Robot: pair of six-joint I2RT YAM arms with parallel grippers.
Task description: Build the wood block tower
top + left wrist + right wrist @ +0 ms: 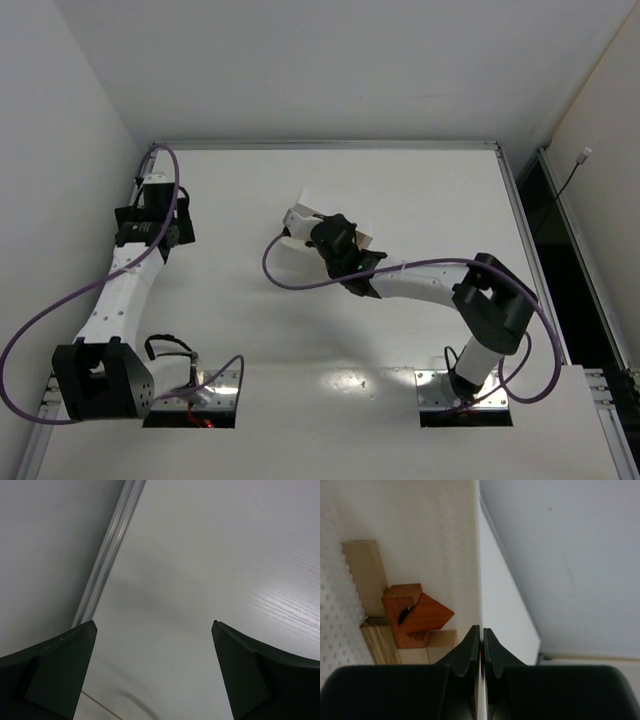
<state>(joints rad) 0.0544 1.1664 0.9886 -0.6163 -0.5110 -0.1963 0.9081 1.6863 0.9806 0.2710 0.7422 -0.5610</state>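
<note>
Right fingers (481, 636) clamped on the white box (445, 540) wall, middle of the desk (430, 200). Inside, long tan block (362, 575) lies along that wall and orange wedge (427, 614) points at it. Left fingers (154, 624) wide apart, empty.

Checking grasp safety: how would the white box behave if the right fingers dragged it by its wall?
The white box looks thin-walled, so it is probably light and apt to slide or tilt easily. Its wall, apparently pinched between the fingers of the right gripper, may flex. The wood blocks look loose inside and would likely shift.
</note>
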